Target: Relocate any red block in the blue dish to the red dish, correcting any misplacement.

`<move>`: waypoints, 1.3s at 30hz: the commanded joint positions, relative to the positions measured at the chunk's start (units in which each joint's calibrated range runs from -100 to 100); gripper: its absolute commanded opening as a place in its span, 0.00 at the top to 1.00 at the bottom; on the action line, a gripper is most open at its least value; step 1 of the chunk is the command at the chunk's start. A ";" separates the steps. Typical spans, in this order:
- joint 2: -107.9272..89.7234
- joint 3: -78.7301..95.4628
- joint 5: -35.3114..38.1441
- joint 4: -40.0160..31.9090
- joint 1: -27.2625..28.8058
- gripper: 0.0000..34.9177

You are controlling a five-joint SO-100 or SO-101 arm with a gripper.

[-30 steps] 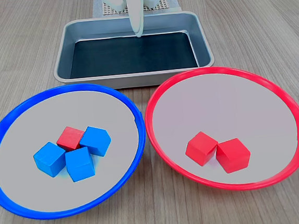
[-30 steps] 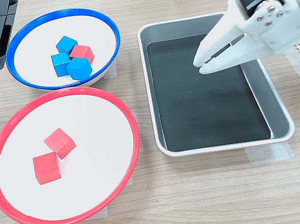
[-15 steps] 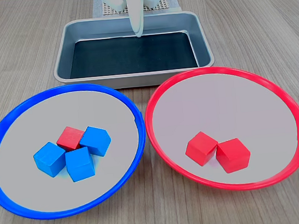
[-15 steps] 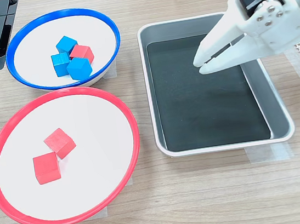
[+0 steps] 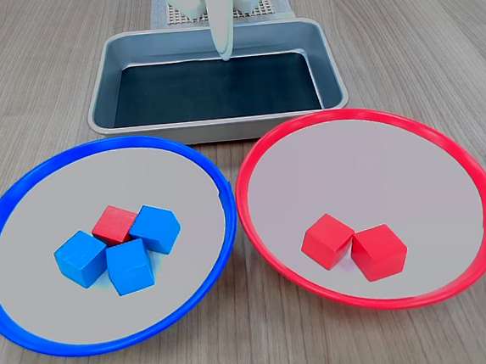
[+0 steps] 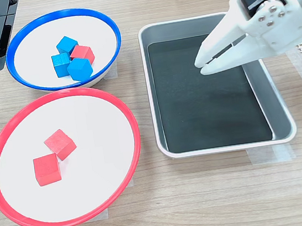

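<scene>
Wood table [image 5: 38, 72]: blue dish [image 5: 35, 332], red dish [image 5: 456, 282], metal tray [image 5: 100, 109].

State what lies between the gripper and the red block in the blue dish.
In the second exterior view, the gripper and the red block are separated by the metal tray's rim, bare wood, and the blue dish's rim.

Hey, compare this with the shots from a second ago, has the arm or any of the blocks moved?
Nothing has visibly changed. The gripper still hangs over the metal tray, holding nothing, and the red block is still in the blue dish among the three blue blocks, with two red ones in the red dish.
</scene>
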 commanded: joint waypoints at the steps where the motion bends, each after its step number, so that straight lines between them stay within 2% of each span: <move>1: 1.79 -0.55 1.03 -2.24 0.63 0.99; 5: 11.77 -9.38 3.76 -3.89 1.67 0.99; 9: 31.81 -29.04 8.84 -4.64 3.18 0.99; 14: 50.06 -46.61 9.62 -4.88 4.87 0.99; 19: 67.72 -60.45 8.06 -6.70 5.81 0.99; 22: 78.04 -69.37 6.25 -5.46 6.85 0.99; 29: 99.87 -90.94 2.05 0.07 9.86 0.90; 33: 108.83 -100.41 0.34 2.96 11.08 0.80; 39: 115.99 -107.24 -0.59 4.44 11.74 0.81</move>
